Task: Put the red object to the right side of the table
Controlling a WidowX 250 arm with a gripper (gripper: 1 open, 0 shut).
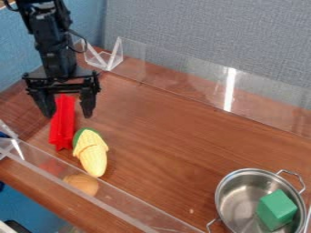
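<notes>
The red object (62, 122) is a long narrow red block lying on the table (183, 136) at the left, near the front acrylic wall. My gripper (62, 101) hangs over its far end, jaws open, one finger (36, 99) to the left and the other to the right of the block's upper end. Nothing is gripped. Whether the fingers touch the block is unclear.
A yellow corn toy (90, 151) lies right next to the red block's near end. A metal pot (259, 206) holding a green cube (277, 210) stands at the front right. Low clear walls (183, 75) edge the tabletop.
</notes>
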